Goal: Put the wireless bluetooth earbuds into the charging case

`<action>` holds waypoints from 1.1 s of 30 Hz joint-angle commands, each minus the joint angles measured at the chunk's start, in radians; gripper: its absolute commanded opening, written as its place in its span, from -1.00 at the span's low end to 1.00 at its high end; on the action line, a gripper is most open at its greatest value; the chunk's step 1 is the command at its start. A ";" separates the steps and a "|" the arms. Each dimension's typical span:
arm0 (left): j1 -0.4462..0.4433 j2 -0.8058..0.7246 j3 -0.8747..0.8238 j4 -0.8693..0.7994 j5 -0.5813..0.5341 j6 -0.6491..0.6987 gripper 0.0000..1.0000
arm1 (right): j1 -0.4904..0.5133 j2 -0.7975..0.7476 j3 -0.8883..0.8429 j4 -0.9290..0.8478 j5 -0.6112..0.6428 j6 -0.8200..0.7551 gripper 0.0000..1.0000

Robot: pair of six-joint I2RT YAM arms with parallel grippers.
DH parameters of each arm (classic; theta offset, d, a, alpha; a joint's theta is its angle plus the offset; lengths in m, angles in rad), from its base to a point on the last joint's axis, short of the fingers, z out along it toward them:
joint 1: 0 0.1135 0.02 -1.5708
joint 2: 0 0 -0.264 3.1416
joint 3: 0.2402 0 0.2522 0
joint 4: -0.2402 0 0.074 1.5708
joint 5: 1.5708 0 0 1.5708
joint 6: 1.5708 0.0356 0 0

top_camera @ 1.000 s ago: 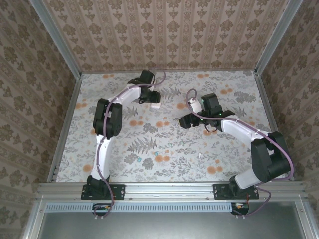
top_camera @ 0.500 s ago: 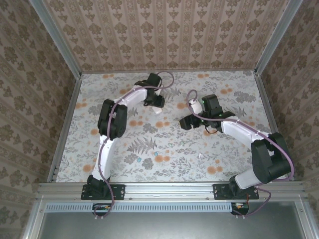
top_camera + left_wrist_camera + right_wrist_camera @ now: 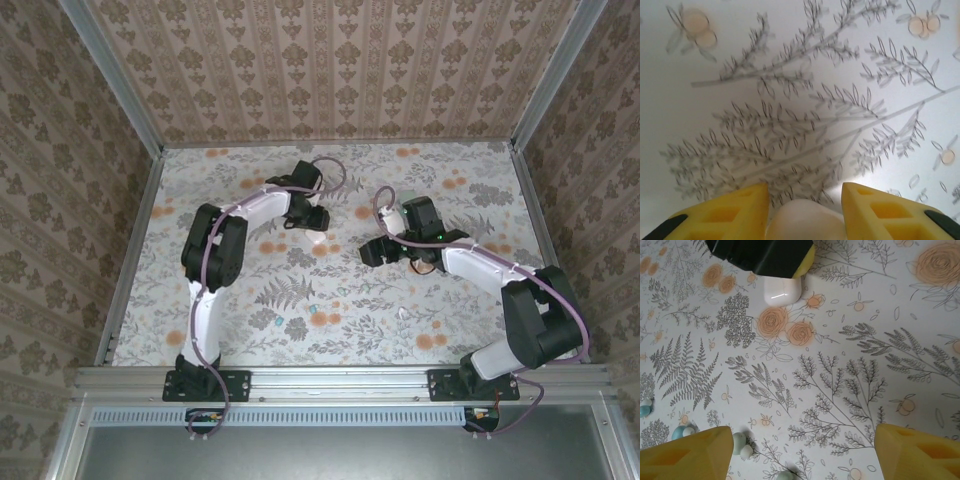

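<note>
The white charging case sits between my left gripper's yellow fingers, which press on its sides. In the right wrist view this case shows under the black left gripper at the top of the frame. Seen from above, the left gripper is at mid-table toward the back. My right gripper hovers to its right, its jaws wide open over bare cloth. A teal earbud with a white one lies beside its left finger. More earbuds lie lower and to the left.
The table is covered with a floral cloth and walled with patterned paper on three sides. A small teal item and a tiny white piece lie near the front. Another bud sits at the left edge of the right wrist view.
The left gripper's jaws have narrowed onto the white case and it has shifted slightly nearer and to the right. The right gripper has drifted a little toward the front left.
</note>
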 commanded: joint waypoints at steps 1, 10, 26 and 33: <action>-0.014 -0.077 -0.057 0.044 0.030 -0.080 -0.15 | 0.031 0.016 -0.020 0.041 0.040 0.041 0.52; -0.028 -0.173 -0.208 0.141 0.080 -0.192 -0.20 | 0.140 0.078 -0.028 0.122 0.150 0.056 0.51; 0.085 -0.569 -0.573 0.339 -0.032 -0.271 -0.10 | 0.219 0.302 0.069 0.344 0.119 -0.212 0.51; 0.170 -0.751 -0.704 0.353 -0.072 -0.238 -0.07 | 0.225 0.423 0.149 0.377 0.140 -0.357 0.56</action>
